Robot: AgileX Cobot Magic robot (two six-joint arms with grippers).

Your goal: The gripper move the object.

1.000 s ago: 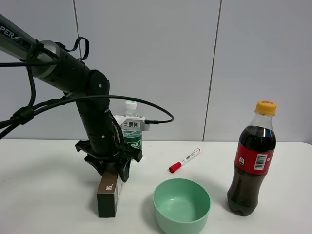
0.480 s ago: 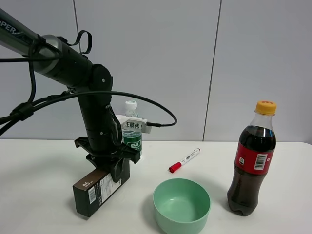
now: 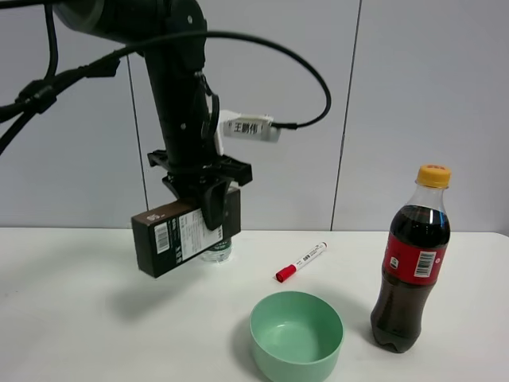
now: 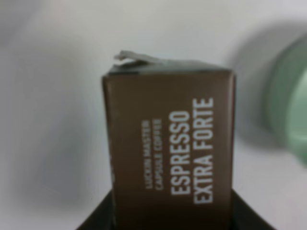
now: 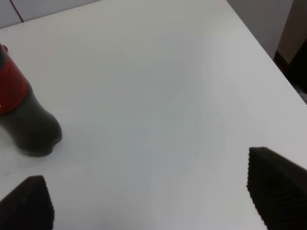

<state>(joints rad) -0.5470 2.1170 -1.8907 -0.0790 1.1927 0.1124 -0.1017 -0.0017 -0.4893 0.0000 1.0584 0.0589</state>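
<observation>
Left pincer (image 3: pixel 213 213): clamped tight on the right end of the dark brown carton (image 3: pixel 178 235), 1 finger on each side.

Carton: in the air, clear of the surface (image 3: pixel 71 318), with its shadow lying below. It is tilted, the free end lower and toward the left of the high view. Barcode and white print face the camera.

Left wrist view: the carton (image 4: pixel 168 143) fills the middle of the frame and reads "ESPRESSO EXTRA FORTE". The far end has a ragged flap. Black fingers (image 4: pixel 98 224) flank the near end.

Behind the carton: a small clear bottle (image 3: pixel 216 253), mostly hidden.

On the surface: a red-capped marker (image 3: pixel 301 262), a green bowl (image 3: pixel 296 334) at the front, and a yellow-capped cola bottle (image 3: pixel 410 263) just right of the bowl.

A white tag (image 3: pixel 250 127) hangs by the arm's cable.

Right pincer (image 5: pixel 151 199): 2 fingertips wide apart, nothing between them, above bare surface.
</observation>
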